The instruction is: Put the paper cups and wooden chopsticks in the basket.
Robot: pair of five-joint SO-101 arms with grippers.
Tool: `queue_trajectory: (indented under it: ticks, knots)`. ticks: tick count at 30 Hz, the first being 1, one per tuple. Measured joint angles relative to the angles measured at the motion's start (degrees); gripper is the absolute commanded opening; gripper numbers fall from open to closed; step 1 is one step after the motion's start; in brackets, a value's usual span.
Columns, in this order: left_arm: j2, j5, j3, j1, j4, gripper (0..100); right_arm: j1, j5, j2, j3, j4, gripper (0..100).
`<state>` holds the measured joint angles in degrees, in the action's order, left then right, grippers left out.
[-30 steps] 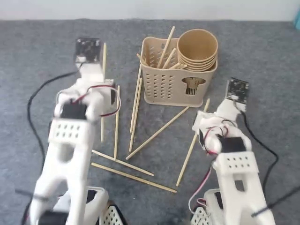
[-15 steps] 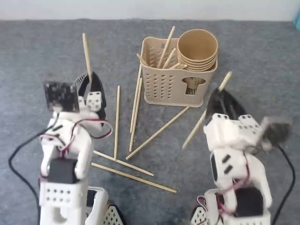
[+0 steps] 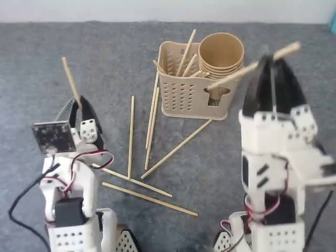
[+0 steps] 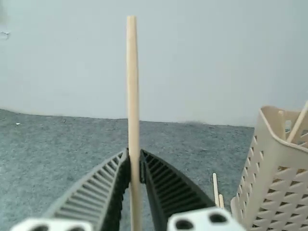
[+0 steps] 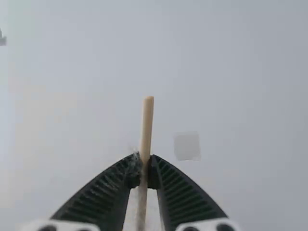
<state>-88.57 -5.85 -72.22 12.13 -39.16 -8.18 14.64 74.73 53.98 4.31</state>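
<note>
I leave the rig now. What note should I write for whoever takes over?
Left gripper: shut on one wooden chopstick, raised over the grey carpet.
Right gripper: shut on another wooden chopstick, raised near the beige perforated plastic basket.
Done: stack of tan paper cups and several chopsticks in the basket.
To do: drop both held sticks in, then six loose chopsticks on the carpet.

**Grey carpeted table** [image 3: 63, 42]. A perforated beige basket [image 3: 184, 100] stands at mid-width, toward the far edge. Six loose chopsticks lie on the surface:
- two [image 3: 152, 121] nearly parallel, just beside the basket's left wall
- one [image 3: 130, 136] further left
- one [image 3: 176, 150] running diagonally from the basket's foot
- two [image 3: 149, 199] roughly parallel, toward the near edge

The arm bases [image 3: 118, 239] sit at the near edge.
</note>
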Motion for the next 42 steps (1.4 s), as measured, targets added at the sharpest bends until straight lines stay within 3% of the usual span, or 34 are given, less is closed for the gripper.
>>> queue_trajectory:
  ticks: [12, 23, 28, 35, 42]
  knots:
    - [-13.19, 0.09, -10.90, 1.49, 0.00, 1, -1.49, 0.00, -37.71, -26.73, 1.23, 0.9]
    - [-14.68, 0.09, -12.57, 3.52, 0.00, 1, -5.10, 0.00, -50.90, -28.84, 1.32, 1.3]
    - [-14.68, 0.09, -12.57, 3.69, 0.00, 1, -5.89, 0.00, -52.04, -28.84, 1.14, 13.5]
    - [-14.68, 0.09, -12.57, 3.69, 0.00, 1, -7.03, 0.00, -50.73, -28.84, -8.44, 15.8]
    - [-14.68, 0.09, -12.57, 3.69, 1.76, 1, -7.03, 0.00, -35.34, -28.84, -31.74, 12.4]
